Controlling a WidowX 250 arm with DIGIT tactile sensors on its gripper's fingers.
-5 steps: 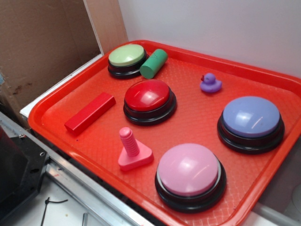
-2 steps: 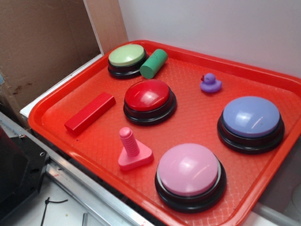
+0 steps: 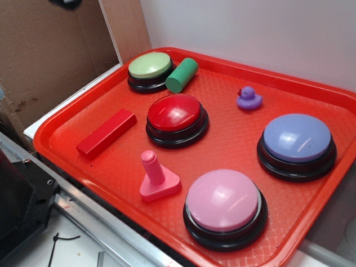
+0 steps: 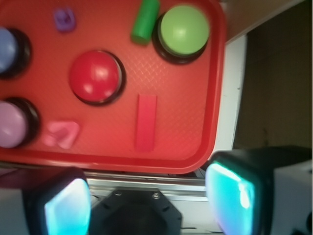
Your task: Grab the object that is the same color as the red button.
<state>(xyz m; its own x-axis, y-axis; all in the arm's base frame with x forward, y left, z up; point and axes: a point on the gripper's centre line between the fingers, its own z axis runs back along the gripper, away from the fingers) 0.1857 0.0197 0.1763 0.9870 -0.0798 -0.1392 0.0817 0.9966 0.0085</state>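
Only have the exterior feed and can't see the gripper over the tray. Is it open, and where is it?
Observer: The wrist view shows the gripper open, with its fingers wide apart and nothing between them.
Operator: Is it over the tray?
Observer: No. It appears to sit off the tray, beyond the long rim nearest the red block.
Operator: Lined up with the block?
Observer: Roughly. In the wrist view the block lies ahead, between the two fingers' lines, with its long axis pointing back toward the gripper. The red button is to the block's left in that view.
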